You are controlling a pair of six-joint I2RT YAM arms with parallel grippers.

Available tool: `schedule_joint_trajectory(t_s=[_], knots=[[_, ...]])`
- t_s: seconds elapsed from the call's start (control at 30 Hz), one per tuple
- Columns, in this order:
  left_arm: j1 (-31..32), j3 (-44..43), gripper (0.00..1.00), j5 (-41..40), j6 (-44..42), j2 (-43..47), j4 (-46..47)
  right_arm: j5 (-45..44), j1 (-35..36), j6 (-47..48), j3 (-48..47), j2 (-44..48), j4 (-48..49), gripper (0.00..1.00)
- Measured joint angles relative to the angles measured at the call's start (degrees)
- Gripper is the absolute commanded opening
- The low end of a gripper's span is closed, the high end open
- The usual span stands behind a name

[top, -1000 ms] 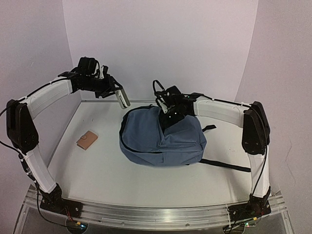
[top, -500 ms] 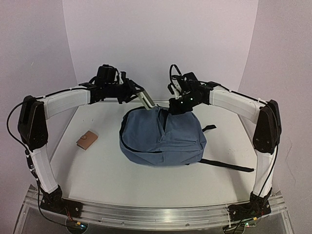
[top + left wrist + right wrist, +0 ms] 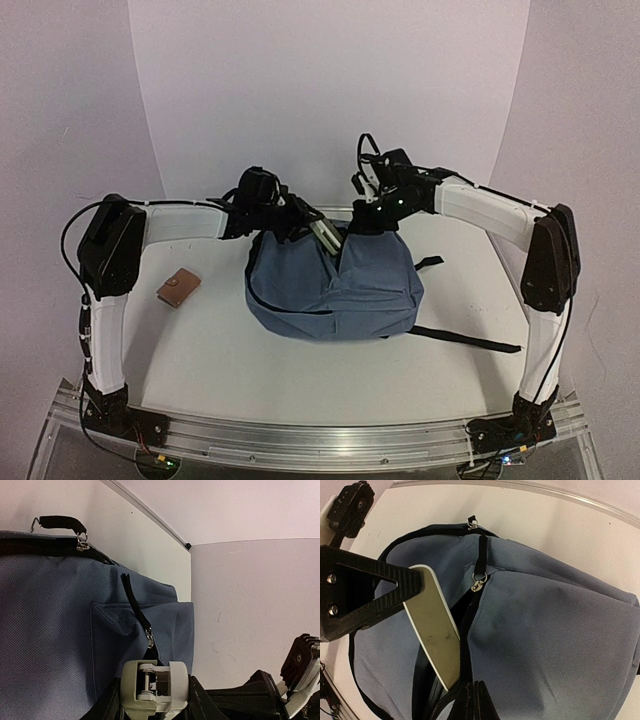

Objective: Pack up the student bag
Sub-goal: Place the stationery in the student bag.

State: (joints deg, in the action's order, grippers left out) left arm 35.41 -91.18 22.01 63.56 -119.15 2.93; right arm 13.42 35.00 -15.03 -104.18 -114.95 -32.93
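Observation:
The slate-blue student bag (image 3: 335, 285) lies in the middle of the table, its zipper open along the top. My right gripper (image 3: 363, 222) is shut on the bag's zipper edge (image 3: 475, 700) and holds that flap up. My left gripper (image 3: 303, 220) is shut on a long flat white object (image 3: 324, 235). In the right wrist view the white object's (image 3: 434, 630) tip dips into the dark gap of the bag's opening (image 3: 427, 685). In the left wrist view the white object's end (image 3: 155, 687) sits between my fingers, over the blue fabric (image 3: 50, 630).
A small brown wallet (image 3: 179, 288) lies on the table left of the bag. A black strap (image 3: 465, 340) trails from the bag toward the right arm's side. White walls close the back and sides.

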Motion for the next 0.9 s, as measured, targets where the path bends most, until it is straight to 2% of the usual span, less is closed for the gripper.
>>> schedule_joint_trajectory(t_s=[0.07, 0.13, 0.37, 0.4, 0.53, 0.6, 0.7, 0.9], knots=[[0.17, 0.0, 0.12, -0.44, 1.09, -0.08, -0.06, 0.22, -0.24, -0.33, 0.34, 0.24, 0.03, 0.0], [0.28, -0.55, 0.23, -0.53, 1.89, -0.42, -0.68, 0.47, -0.34, -0.6, 0.47, 0.41, 0.07, 0.0], [1.31, -10.19, 0.46, 4.21, 1.14, -5.82, -7.86, 0.62, -0.71, -0.97, 0.48, 0.45, 0.18, 0.0], [1.57, -10.46, 0.53, 4.79, 0.82, -5.88, -8.98, 0.63, -0.9, -0.99, 0.48, 0.45, 0.18, 0.0], [2.58, -10.76, 0.91, 7.08, -0.93, -5.82, -12.82, 0.72, -1.81, -1.2, 0.46, 0.45, 0.01, 0.0], [2.96, -10.69, 0.99, 7.91, -1.87, -5.69, -13.93, 0.79, -2.19, -1.33, 0.46, 0.45, -0.07, 0.0], [3.23, -12.21, 0.96, 8.45, -5.29, -5.45, -17.69, 0.92, -2.41, -1.44, 0.46, 0.45, -0.13, 0.0], [2.92, -13.51, 0.74, 6.26, -10.81, -2.73, -22.19, 1.51, -2.47, -1.57, 0.46, 0.45, -0.11, 0.0]])
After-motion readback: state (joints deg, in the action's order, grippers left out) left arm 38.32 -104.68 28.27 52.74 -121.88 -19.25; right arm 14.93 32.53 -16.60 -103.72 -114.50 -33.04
